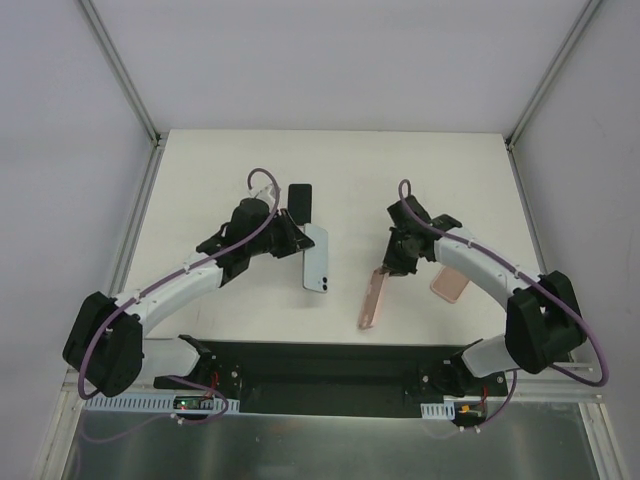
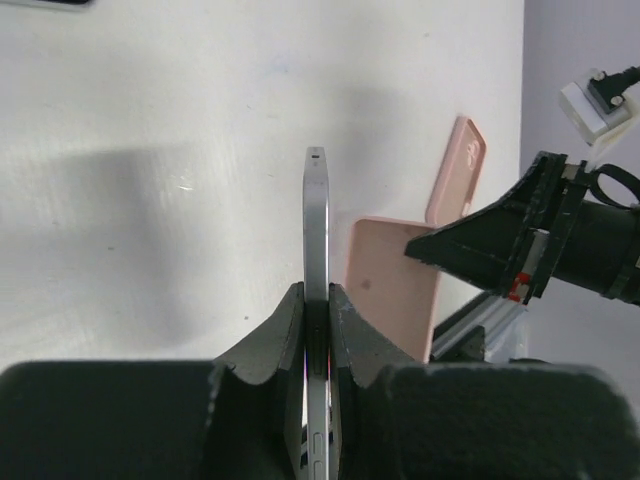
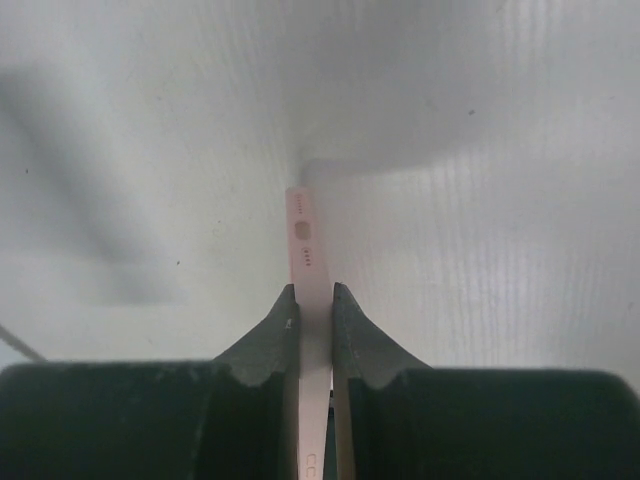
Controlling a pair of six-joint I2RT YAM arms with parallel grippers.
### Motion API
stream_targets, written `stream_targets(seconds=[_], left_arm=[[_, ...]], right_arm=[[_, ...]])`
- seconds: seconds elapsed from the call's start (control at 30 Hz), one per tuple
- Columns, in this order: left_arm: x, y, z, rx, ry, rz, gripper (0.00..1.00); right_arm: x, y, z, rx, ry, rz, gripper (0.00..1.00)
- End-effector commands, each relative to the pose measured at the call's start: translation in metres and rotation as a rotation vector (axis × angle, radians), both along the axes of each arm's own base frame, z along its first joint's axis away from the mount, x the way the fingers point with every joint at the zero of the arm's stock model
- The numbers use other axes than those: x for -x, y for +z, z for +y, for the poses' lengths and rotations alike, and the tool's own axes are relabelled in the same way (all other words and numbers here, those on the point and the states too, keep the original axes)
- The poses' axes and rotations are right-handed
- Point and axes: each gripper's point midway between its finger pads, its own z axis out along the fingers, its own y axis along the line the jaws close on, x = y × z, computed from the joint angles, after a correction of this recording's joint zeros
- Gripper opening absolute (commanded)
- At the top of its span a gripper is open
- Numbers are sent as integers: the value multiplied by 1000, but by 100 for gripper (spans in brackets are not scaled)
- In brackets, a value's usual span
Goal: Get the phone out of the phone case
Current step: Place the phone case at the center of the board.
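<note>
A silver-white phone (image 1: 316, 258) hangs above the table, bare and edge-on in the left wrist view (image 2: 317, 225). My left gripper (image 1: 297, 244) is shut on its upper end, fingers (image 2: 285, 325) pressed on both faces. To the right, a pink phone case (image 1: 374, 298) hangs tilted, apart from the phone. My right gripper (image 1: 393, 264) is shut on the case's upper end; the right wrist view shows the case's thin edge (image 3: 304, 240) squeezed between the fingers (image 3: 352, 325). The left wrist view also catches the held case (image 2: 390, 285).
A black phone (image 1: 299, 202) lies flat just beyond the left gripper. A second pink item (image 1: 450, 283) lies on the table under the right forearm, also in the left wrist view (image 2: 458, 170). The black base rail (image 1: 320, 375) runs along the near edge.
</note>
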Motion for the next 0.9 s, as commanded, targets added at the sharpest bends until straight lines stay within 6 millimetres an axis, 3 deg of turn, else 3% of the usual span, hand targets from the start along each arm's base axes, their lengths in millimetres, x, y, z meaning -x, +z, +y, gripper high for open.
stream_targets(seconds=[0.0, 0.23, 0.37, 0.43, 0.47, 0.5, 0.6, 0.63, 0.7, 0.83, 0.87], left_arm=[[-20, 44, 27, -100, 43, -154, 0], [-29, 20, 102, -528, 145, -117, 0], [-31, 3, 146, -754, 215, -52, 0], [-28, -3, 162, -843, 224, -17, 0], [-29, -9, 168, -887, 227, 2, 0], [-30, -8, 177, -937, 245, 2, 0], [-28, -18, 194, -1042, 271, 48, 0], [-28, -24, 197, -1064, 269, 65, 0], [-30, -28, 201, -1094, 275, 80, 0], [-37, -48, 202, -1159, 240, 154, 0], [-38, -50, 202, -1172, 233, 168, 0]], right_arm=[[-22, 20, -28, 20, -57, -75, 1], [-75, 28, -63, -132, -142, -229, 1], [-114, 18, -77, -210, -169, -260, 1], [-126, 12, -86, -200, -182, -249, 1], [-127, -1, -90, -183, -189, -205, 1], [-134, 2, -94, -165, -191, -209, 1], [-136, -4, -112, -81, -214, -182, 37], [-137, -4, -121, -35, -233, -191, 73], [-133, 5, -129, 4, -240, -207, 97], [-124, 31, -150, 98, -273, -271, 96], [-118, 46, -152, 104, -276, -303, 96]])
